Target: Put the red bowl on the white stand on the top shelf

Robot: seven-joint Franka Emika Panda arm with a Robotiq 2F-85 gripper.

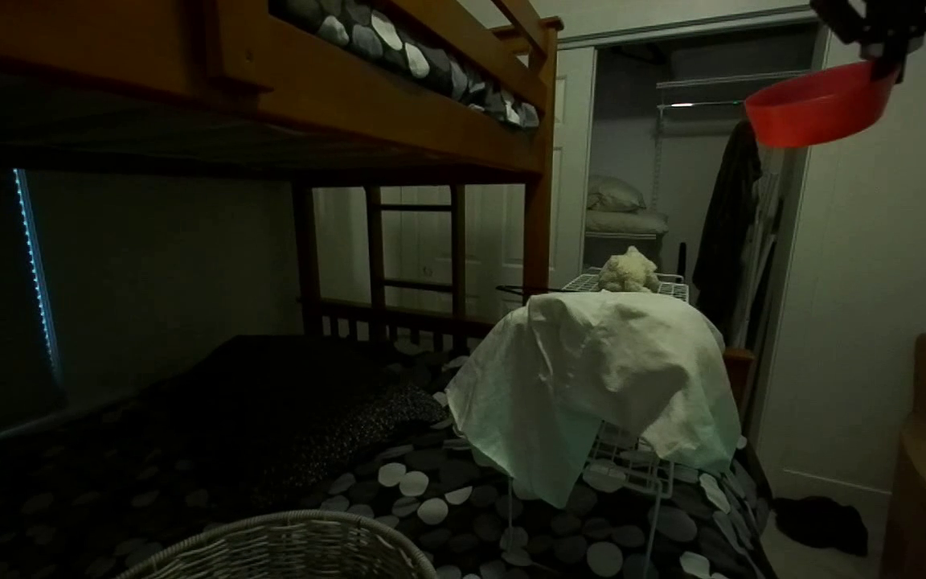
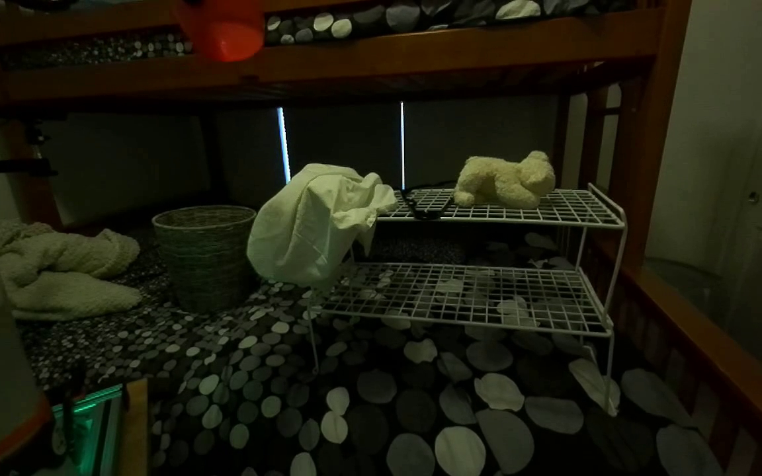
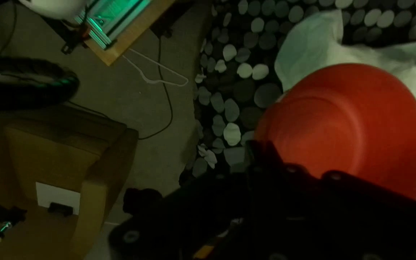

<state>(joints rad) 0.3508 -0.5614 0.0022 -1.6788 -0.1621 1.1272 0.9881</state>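
Plainly, the bowl [image 1: 817, 108] is held by the gripper [image 1: 887, 71], its rim pinched between the jaws. It is held up in the air, tilted, with the rim set lower on the side away from the gripper. In the wrist view, most of the bowl is shown just past the gripper's tips, and part of the cloth [image 3: 309, 47] is hidden behind it. Lower than the gripper and well apart from it, the stand [image 2: 460, 294] is set on the bed [image 2: 374, 387]. One end of its top shelf [image 2: 576, 206] is draped with the cloth; nearer the other end, a toy [image 2: 503, 182] is laid, and between them a black object [image 2: 427, 214] is seen, too dim to be identified. Also below the gripper, a basket [image 2: 202, 258] is stood on the bed beside the draped end, with a blanket [image 2: 63, 271] heaped beyond it. Lower again, a hanger [image 3: 154, 82] is shown on the floor [image 3: 128, 95] in the wrist view.
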